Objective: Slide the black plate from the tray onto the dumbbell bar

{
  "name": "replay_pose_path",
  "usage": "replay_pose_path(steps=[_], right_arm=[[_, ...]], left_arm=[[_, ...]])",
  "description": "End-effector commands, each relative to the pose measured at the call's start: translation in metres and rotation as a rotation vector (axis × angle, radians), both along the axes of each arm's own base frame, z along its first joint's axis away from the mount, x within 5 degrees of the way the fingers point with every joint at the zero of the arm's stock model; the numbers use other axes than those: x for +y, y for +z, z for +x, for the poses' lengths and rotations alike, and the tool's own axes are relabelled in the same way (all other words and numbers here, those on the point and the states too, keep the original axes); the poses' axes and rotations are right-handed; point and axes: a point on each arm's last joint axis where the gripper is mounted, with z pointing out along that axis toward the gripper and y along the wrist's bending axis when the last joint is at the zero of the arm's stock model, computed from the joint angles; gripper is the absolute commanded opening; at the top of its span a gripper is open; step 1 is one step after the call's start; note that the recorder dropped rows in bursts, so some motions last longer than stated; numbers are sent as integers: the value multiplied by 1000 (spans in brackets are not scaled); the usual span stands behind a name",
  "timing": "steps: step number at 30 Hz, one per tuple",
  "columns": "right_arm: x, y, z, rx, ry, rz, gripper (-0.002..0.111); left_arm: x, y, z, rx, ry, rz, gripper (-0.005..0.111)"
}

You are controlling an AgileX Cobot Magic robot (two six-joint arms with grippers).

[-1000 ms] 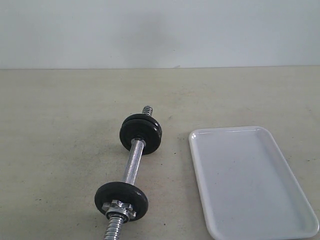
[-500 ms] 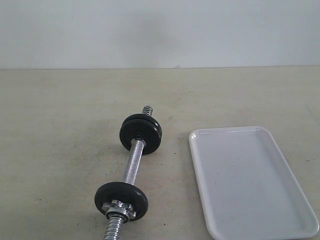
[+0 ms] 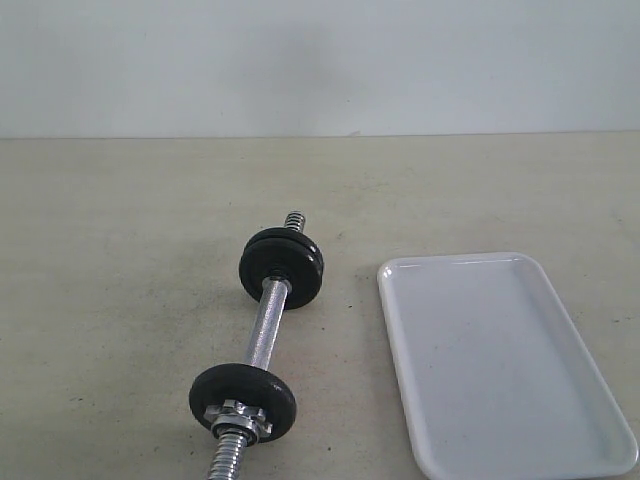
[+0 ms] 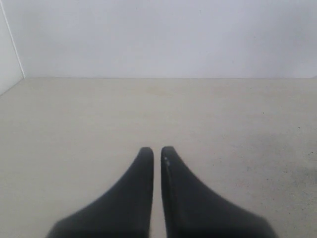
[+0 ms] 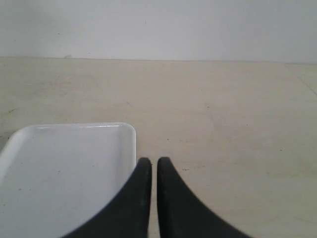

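The dumbbell bar (image 3: 266,325) lies on the table left of centre in the exterior view, pointing away from the camera. Two black plates (image 3: 281,262) sit side by side near its far threaded end. A third black plate (image 3: 243,391) sits near the front end behind a silver star nut (image 3: 240,412). The white tray (image 3: 500,360) lies to the right, showing only bare white surface; its corner (image 5: 64,168) also shows in the right wrist view. My left gripper (image 4: 157,150) is shut over bare table. My right gripper (image 5: 150,161) is shut beside the tray's corner. Neither gripper shows in the exterior view.
A pale wall (image 3: 320,60) rises behind the beige table (image 3: 120,250). In the left wrist view a white side panel (image 4: 7,54) stands at the table's edge.
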Motion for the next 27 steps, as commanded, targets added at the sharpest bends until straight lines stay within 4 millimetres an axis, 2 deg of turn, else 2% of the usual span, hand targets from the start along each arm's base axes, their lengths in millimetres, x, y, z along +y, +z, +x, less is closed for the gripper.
replay_pose_path(steps=[1, 27], right_arm=[[0, 2, 0, -19, -5, -6, 3], [0, 2, 0, -18, -5, -6, 3]], left_arm=[[-1, -1, 0, -1, -4, -25, 4], [-2, -5, -1, 45, -13, -60, 4]])
